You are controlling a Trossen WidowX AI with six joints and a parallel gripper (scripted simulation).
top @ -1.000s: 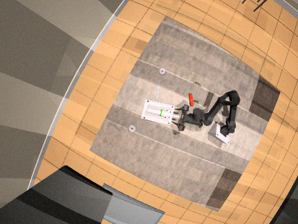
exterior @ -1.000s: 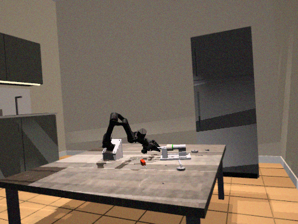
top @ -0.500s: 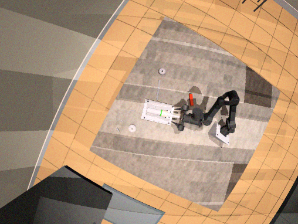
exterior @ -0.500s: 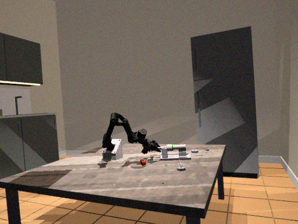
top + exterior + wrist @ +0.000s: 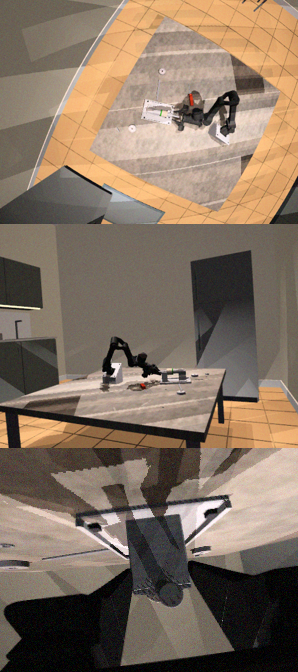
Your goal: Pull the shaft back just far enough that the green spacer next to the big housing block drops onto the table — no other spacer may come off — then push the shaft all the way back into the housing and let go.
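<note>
One green spacer (image 5: 161,112) (image 5: 172,370) seen from above, round shaft end (image 5: 177,116) (image 5: 171,593) at wrist, fingers (image 5: 176,121) (image 5: 158,370) apart.

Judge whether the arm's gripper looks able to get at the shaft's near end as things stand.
Probably yes: the gripper is partly open around the shaft's round end, with nothing visible between fingers and shaft.
</note>
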